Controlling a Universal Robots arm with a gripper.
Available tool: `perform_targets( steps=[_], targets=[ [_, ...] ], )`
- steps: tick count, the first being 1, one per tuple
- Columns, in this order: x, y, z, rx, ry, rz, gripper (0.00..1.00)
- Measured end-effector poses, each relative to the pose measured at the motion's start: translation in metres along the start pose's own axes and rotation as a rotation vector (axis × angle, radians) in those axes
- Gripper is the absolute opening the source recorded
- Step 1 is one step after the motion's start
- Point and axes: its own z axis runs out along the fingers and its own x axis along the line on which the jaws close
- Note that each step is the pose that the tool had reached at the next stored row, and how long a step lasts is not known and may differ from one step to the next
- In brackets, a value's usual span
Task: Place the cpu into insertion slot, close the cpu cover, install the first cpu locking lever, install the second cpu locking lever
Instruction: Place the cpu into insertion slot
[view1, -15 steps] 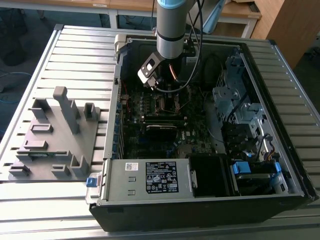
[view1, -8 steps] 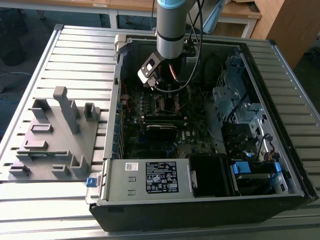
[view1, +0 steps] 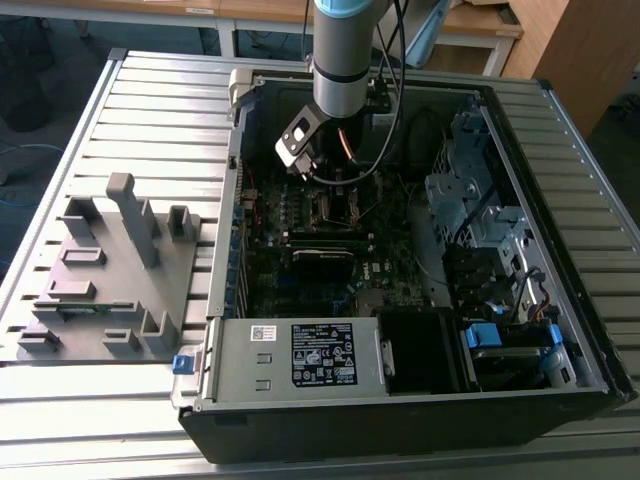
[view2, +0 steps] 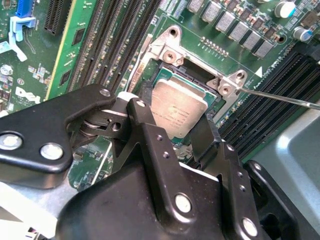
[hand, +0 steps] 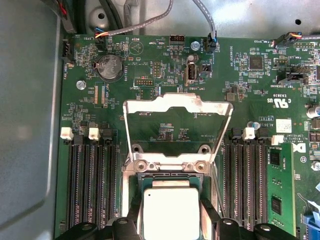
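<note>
The gripper (view2: 178, 107) pinches the cpu (view2: 177, 114) by opposite edges, at or just over the insertion slot (view2: 192, 75); seated or not, I cannot tell. Beside it, one locking lever (view2: 280, 98) lies unlatched. The cpu cover (hand: 177, 102) stands open: closing it and both levers remain. The arm (view1: 340, 60) reaches down into the computer case (view1: 400, 430).
</note>
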Motion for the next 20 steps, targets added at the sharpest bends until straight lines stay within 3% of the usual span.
perform_targets(
  steps=[12,20],
  targets=[
    [-0.0001,0.0001,-0.0026,0.0001,-0.0001,0.000,0.54],
    [-0.0001,0.0007,-0.0021,0.0005,-0.0020,0.030,0.54]
  ],
)
